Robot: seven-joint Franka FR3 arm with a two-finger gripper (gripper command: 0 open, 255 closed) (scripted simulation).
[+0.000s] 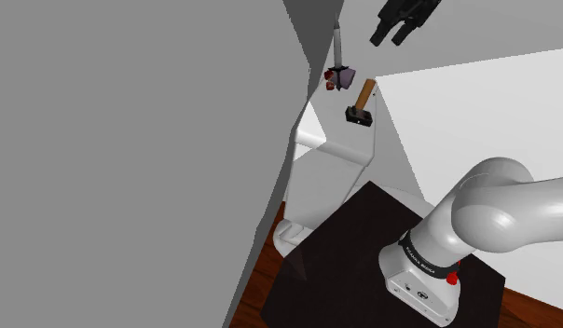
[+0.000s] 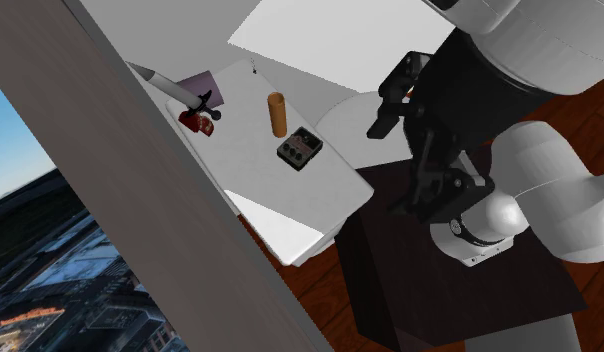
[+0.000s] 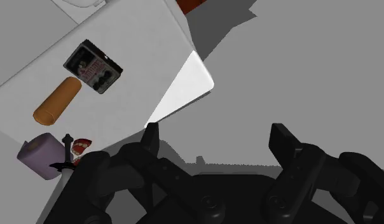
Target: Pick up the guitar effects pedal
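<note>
Second exterior view: one guitar effects pedal [image 2: 300, 150] lies flat on the white table [image 2: 290, 205], just above the frame's centre. It is a small dark box; seen from the wrist view, its top face is grey tinged with pink and has dark spots toward one end. One orange-brown cylinder [image 2: 277, 114] lies just beside it, toward the frame's top. Further to the upper left, near the table's far end, sit one lilac block [image 2: 202, 88], one small red object [image 2: 198, 122] and one grey rod [image 2: 155, 76] with a black piece near its lower end. The gripper [image 3: 216, 139] hangs well apart from the pedal, to the right of the table in this view, with its two black fingers spread wide and nothing between them.
</note>
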